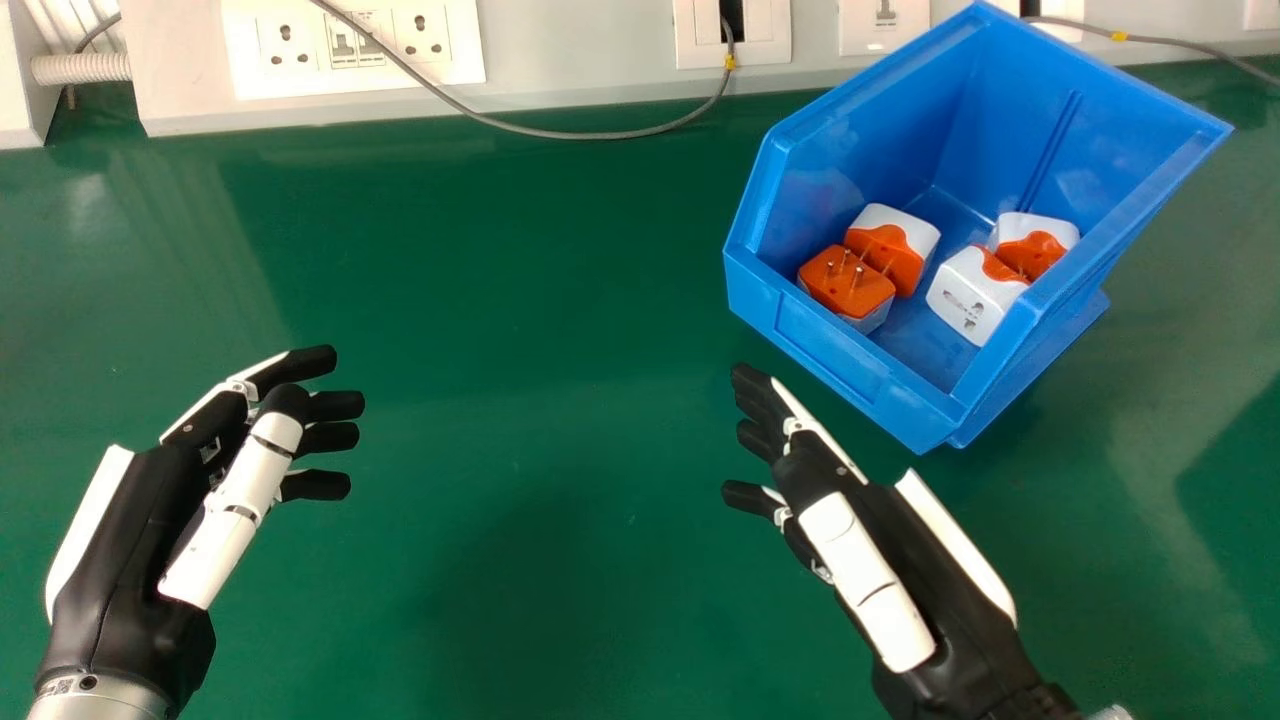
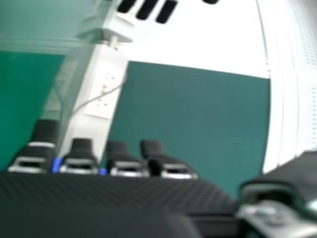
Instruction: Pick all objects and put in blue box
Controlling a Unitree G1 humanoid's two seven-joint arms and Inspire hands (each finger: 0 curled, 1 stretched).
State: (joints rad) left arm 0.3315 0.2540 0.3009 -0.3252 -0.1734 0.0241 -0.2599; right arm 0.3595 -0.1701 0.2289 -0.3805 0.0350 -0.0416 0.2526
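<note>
The right hand [image 1: 915,530] is being held open over the green bench [image 1: 550,350], its fingers extended near the low near wall of the blue box [image 1: 840,350]. The box is being supported by the bench near its far edge, towards the right. Four orange-and-white plug adapters [image 1: 975,297] are being contained on the box's floor, in two pairs: one pair is being shown towards the left wall, its nearer adapter [image 1: 848,282] with pins upward, and the other towards the right wall. The left hand [image 1: 140,530] is being held nearly closed over the bench's left part, well apart from the box. Along the far edge, the bench is being bordered by white socket trunking [image 1: 590,60], crossed by a grey cable [image 1: 560,135].
</note>
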